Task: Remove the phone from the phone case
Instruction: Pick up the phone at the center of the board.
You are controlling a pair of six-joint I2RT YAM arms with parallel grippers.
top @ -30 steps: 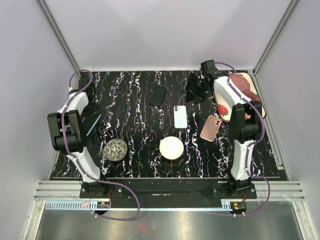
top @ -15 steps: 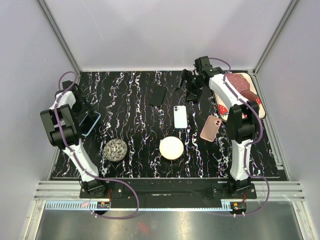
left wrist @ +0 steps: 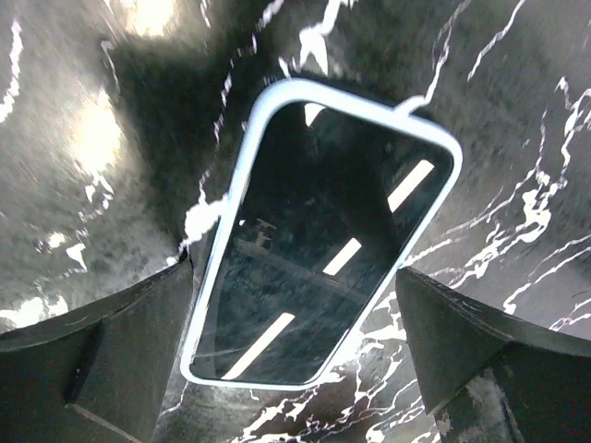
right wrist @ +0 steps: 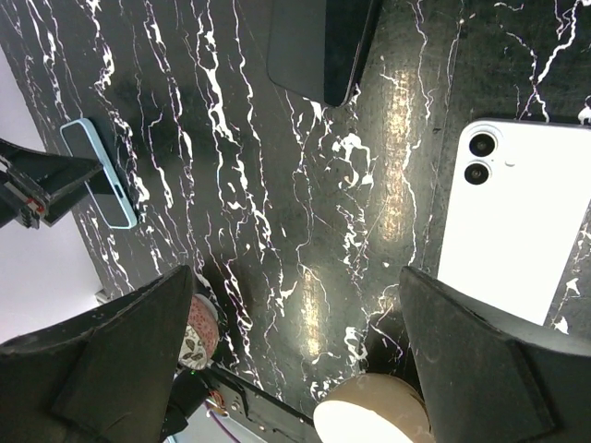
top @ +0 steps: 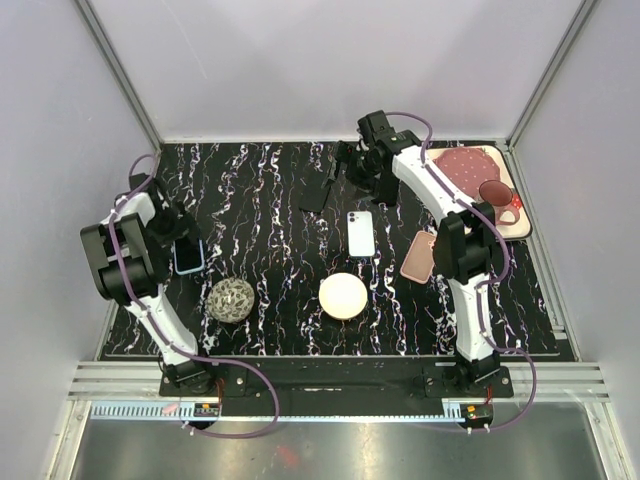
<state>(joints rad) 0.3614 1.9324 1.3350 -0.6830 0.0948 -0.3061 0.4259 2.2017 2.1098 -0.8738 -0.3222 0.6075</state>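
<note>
Fingers of the left gripper (left wrist: 294, 295) are standing wide apart, gripping nothing, poised over the cased phone (left wrist: 314, 231) with one finger showing at each side of its near end. That phone is lying screen-up on the black marbled tabletop (top: 280, 290) near its left edge, and its pale blue case (left wrist: 369, 109) is wrapping it all round. The right gripper (right wrist: 297, 277) is gaping just as wide and empty above the back middle of the table, between a dark phone (right wrist: 319, 46) and a white phone (right wrist: 517, 212) lying camera-side up, well apart from the task's phone.

The step in hand is looking like the pre-grasp, with the phone not yet out. The next move is calling for the left fingers to close on the case's long edges, and probably for the right arm to cross over and help peel.

The left wrist view is giving the upturned screen and the rim. The top view and the right wrist view are showing the gap between the arms, and only the top view is showing what is looking like a pink phone case (top: 414, 258) by the right arm.
</note>
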